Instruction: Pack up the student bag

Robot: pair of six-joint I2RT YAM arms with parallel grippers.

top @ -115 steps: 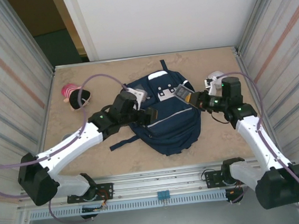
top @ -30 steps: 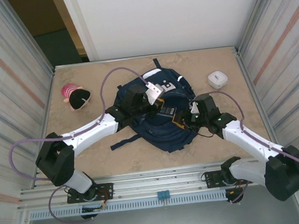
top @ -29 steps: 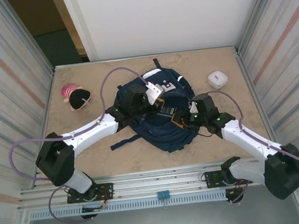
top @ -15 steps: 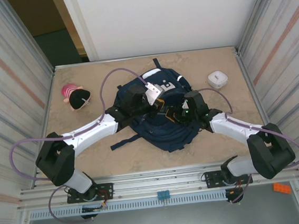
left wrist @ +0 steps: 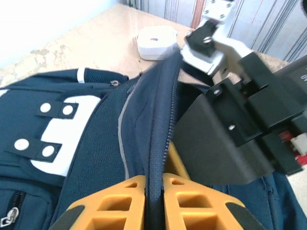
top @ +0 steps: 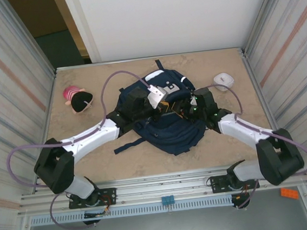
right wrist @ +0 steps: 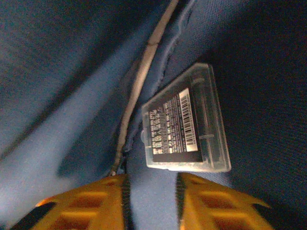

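Navy student bag (top: 169,132) at bench (top: 203,64) centre, rim clamped in left claw (left wrist: 153,186). Right claw (right wrist: 152,191) stands apart near a clear case (right wrist: 184,139).

Left pincer (left wrist: 153,191) clamped on student bag (left wrist: 91,148), right pincer (right wrist: 151,191) parted, arms extended

The right gripper (top: 190,107) carried the clear case (right wrist: 186,126) from the bag's (top: 169,135) right shoulder into its open mouth, then let go. The case ended up lying loose on the fabric ahead of the parted fingers. The left gripper (top: 153,105) moved from the bag's left side to its top rim and pinched the zipper edge. The bag twisted slightly.
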